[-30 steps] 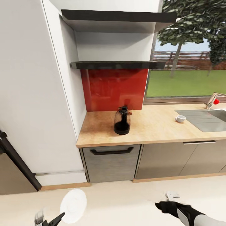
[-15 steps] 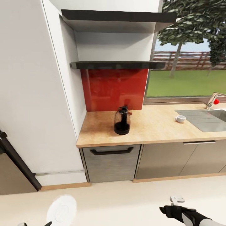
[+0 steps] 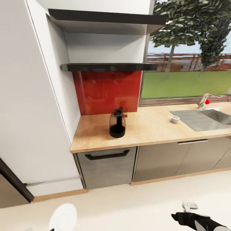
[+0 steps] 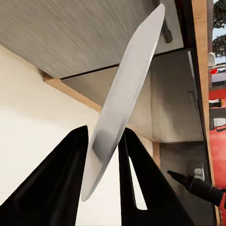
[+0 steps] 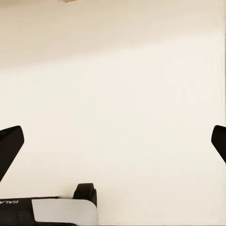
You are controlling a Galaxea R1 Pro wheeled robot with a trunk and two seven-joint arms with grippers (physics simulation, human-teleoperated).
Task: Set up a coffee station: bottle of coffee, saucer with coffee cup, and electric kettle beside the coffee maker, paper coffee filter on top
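The white saucer (image 3: 63,217) hangs low over the floor at the head view's bottom left. My left gripper (image 4: 104,135) is shut on it, the saucer (image 4: 127,89) edge-on between the black fingers. On the kitchen countertop (image 3: 150,130) the electric kettle (image 3: 117,124) stands before the red backsplash, and the coffee cup (image 3: 174,119) sits further right beside the sink. The kitchen shelf (image 3: 109,66) runs above, bare. My right gripper (image 5: 115,136) is open over the pale floor, low at the bottom right (image 3: 186,214). The coffee maker and bottle of coffee show at the left wrist view's right edge; the paper coffee filter is out of view.
A tall white cabinet (image 3: 32,96) closes off the counter's left end. The sink (image 3: 208,116) with its tap (image 3: 205,100) lies at the right under the window. Dark grey cabinet fronts (image 3: 107,166) stand below the worktop, with pale floor (image 3: 128,202) between them and me.
The whole picture has slid left and slightly up, so the camera moved. The saucer and left gripper sank toward the bottom left edge; the right gripper dropped lower and to the right.
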